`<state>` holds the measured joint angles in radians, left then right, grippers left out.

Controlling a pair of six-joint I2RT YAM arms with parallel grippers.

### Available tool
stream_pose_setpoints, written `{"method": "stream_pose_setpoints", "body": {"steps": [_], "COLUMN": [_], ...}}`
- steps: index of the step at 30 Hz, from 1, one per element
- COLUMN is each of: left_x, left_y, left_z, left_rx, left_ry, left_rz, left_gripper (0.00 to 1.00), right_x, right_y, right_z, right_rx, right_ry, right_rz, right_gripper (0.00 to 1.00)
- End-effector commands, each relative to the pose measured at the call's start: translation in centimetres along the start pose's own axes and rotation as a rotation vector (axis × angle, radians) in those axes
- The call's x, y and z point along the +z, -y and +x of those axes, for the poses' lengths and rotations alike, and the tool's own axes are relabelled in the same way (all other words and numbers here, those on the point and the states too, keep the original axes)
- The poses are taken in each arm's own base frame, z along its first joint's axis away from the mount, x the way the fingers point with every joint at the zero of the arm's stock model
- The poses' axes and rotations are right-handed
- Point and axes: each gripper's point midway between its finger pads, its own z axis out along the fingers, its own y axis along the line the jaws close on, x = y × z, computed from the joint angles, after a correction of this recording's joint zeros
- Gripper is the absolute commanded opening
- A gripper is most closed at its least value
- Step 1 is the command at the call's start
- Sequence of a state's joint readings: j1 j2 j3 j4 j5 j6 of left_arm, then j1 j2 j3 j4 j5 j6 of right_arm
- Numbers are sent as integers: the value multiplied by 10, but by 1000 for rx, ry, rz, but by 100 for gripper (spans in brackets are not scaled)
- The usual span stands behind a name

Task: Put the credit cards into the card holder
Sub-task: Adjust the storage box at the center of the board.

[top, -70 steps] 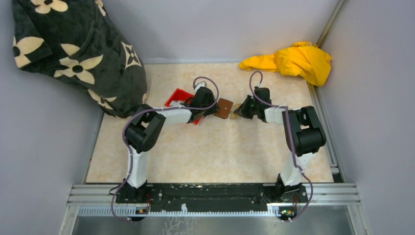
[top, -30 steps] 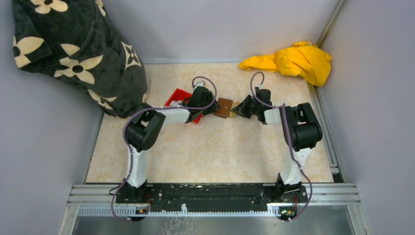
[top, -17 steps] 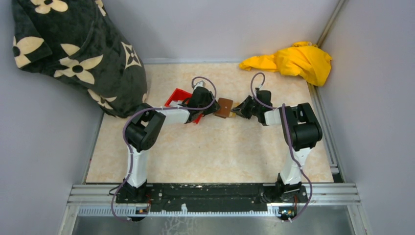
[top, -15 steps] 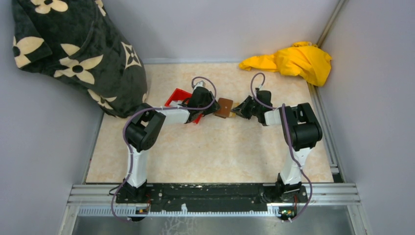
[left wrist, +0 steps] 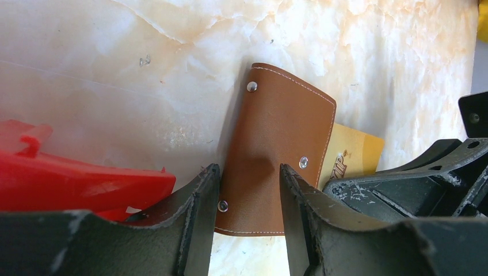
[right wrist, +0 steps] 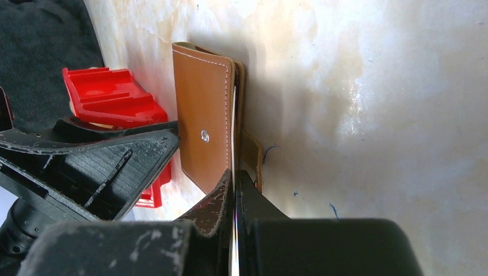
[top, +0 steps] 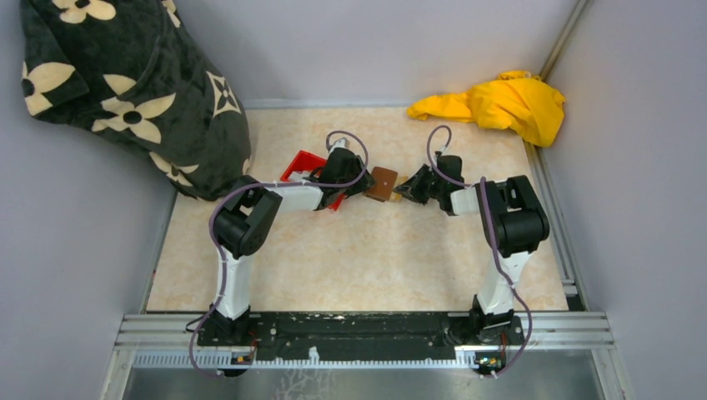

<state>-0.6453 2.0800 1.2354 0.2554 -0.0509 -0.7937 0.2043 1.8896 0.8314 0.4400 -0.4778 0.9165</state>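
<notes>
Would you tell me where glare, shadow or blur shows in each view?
Top external view: evenly lit, sharp, though the card holder is tiny. Left wrist view: card holder crisp, red bin soft, left pincer dark and blurred near the lens. Right wrist view: glare on the table, a shadow beside the card holder, right pincer blurred, its credit card a thin bright line.

card holder (left wrist: pixel 276 138) brown, white stitching, silver studs | bin (left wrist: pixel 75 184) red | cloth (top: pixel 500 100) upper right yellow | blanket (top: pixel 125 92) upper left black, cream flowers | table (top: pixel 358 258) cream-orange marbled
</notes>
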Motion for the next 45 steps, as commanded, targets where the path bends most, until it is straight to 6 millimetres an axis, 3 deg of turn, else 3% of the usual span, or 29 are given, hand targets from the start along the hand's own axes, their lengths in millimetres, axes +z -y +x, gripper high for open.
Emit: {"method": "stream_pose_setpoints", "body": {"steps": [1, 45], "left_x": [1, -1], "left_y": [-47, -46], "left_z": [45, 50], "left_rx": [6, -9], "left_ry": [-131, -146], "left_rz": [-127, -116], "left_gripper": [50, 50], "right_x": [-10, -18], "right_y": [-25, -41], "right_z": [-16, -24], "right_rx": [-61, -63], "right_ry": [51, 86], "right_rz": [-69, -131], "right_gripper": [0, 0]}}
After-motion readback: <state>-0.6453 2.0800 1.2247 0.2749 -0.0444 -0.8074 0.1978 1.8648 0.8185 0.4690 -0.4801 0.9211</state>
